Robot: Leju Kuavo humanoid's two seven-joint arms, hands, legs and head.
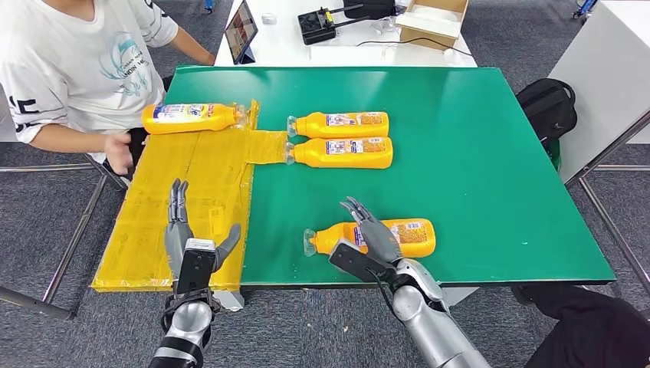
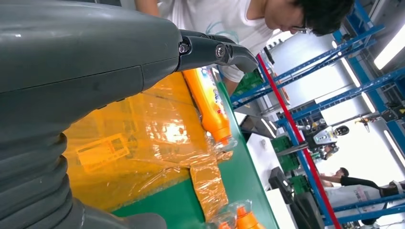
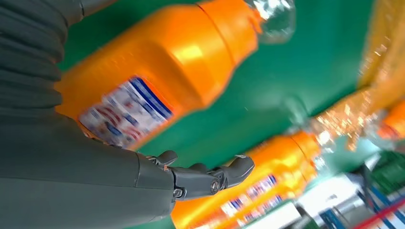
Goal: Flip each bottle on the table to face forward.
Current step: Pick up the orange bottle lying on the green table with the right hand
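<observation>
On the green table [image 1: 475,153], its left part covered by a yellow sheet [image 1: 192,199] beside grey carpet, the empty spread right hand [image 1: 374,234] hovers at the lower-centre bottle [image 1: 398,236], which could roll away if nudged, while the left hand [image 1: 188,238] waits open.

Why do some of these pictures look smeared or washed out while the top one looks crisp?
Head view: evenly lit and sharp. Right wrist view: the nearest orange plastic bottle is blurred, its label smeared. Left wrist view: glare on the crinkled yellow taped sheet, and the bright background is washed out white.
</observation>
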